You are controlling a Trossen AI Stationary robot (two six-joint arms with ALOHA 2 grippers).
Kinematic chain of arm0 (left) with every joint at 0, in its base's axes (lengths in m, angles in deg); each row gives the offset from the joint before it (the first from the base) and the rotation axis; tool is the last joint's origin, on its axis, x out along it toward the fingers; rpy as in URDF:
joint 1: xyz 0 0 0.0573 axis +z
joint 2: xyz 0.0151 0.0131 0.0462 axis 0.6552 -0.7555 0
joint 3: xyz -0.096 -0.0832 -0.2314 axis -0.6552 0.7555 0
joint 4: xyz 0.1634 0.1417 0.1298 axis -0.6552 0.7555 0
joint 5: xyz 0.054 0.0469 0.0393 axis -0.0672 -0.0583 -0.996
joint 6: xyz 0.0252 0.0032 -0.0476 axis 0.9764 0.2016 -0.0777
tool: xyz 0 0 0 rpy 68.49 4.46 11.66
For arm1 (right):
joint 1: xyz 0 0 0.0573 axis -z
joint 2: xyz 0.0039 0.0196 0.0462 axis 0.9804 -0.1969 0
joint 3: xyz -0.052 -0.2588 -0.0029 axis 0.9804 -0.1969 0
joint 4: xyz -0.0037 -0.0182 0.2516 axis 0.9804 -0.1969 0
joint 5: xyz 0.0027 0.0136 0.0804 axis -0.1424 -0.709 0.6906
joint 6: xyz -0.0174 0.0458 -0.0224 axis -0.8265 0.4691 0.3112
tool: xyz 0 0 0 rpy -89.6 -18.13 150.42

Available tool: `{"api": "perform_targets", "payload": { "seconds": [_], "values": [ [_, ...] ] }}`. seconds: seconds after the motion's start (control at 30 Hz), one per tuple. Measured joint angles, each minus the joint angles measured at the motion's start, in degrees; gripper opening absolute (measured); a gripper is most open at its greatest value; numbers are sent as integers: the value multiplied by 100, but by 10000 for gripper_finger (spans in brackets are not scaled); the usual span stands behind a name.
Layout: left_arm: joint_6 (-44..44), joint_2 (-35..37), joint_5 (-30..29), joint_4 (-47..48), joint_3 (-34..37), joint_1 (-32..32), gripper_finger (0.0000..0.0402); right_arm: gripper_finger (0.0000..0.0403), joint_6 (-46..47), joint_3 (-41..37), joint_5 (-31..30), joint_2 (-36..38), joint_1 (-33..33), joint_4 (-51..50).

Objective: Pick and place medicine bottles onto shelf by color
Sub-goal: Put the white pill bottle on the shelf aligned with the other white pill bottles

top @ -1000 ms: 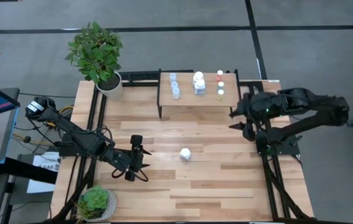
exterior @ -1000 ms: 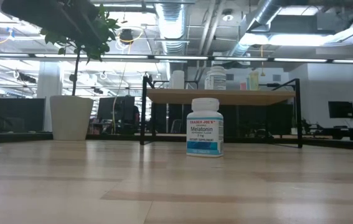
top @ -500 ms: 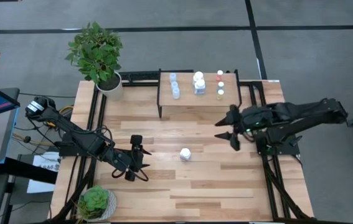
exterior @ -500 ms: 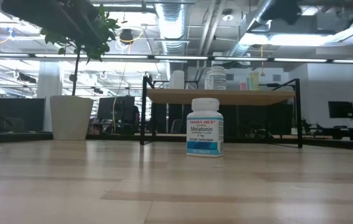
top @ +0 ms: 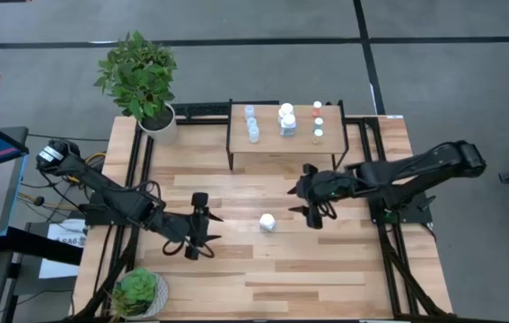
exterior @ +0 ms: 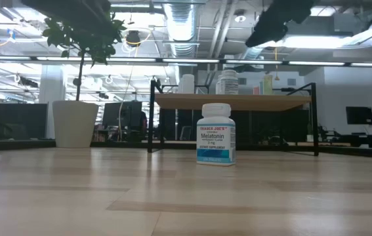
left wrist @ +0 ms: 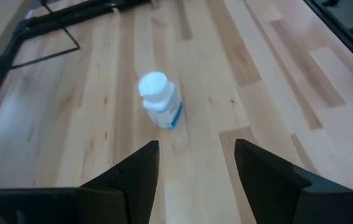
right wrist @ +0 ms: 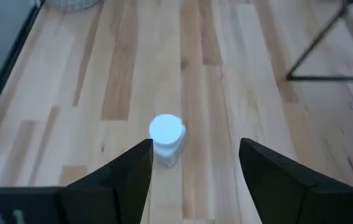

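A white medicine bottle (top: 267, 222) with a blue-and-white label (exterior: 216, 142) stands upright on its base in the middle of the table; it also shows in both wrist views (left wrist: 160, 99) (right wrist: 165, 138). The shelf (top: 285, 144) at the table's far side carries several small bottles (top: 286, 119). My right gripper (top: 309, 205) hovers open, above and to the right of the bottle. My left gripper (top: 205, 231) waits open, to the left of the bottle.
A potted plant (top: 142, 81) stands at the far left corner and a small plant (top: 136, 292) at the near left corner. Bare wooden tabletop (top: 326, 269) lies on the near side of the bottle.
My right gripper has come down from beside the shelf's right end and moved toward the table's left and near side, toward the standing bottle, staying open. The bottle and my left gripper have kept still.
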Motion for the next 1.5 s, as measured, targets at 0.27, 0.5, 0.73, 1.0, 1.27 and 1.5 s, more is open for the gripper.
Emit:
{"api": "perform_targets", "payload": {
  "seconds": [0.27, 0.5, 0.73, 1.0, 1.27, 1.5],
  "values": [
    [-62, 0, 64, -478, 0, 417, 199, 260, -12, 2, 13, -240, -146, 68],
    [-314, 0, -86, -473, 0, 635, 199, 260, -12, 0, 17, -234, -270, 123],
    [-438, 0, -237, -467, 0, 642, 199, 260, -99, 0, 17, -232, -265, 583],
    [-659, 0, -226, -440, 0, 631, 199, 260, -95, 7, 17, -416, -300, 809],
    [-664, -77, -34, -382, -2, 629, 199, 260, -101, 106, 2, -1196, -208, 870],
    [-654, -327, 34, -228, -2, 633, 199, 260, -109, 692, -6, -1916, -229, 879]
  ]
}}
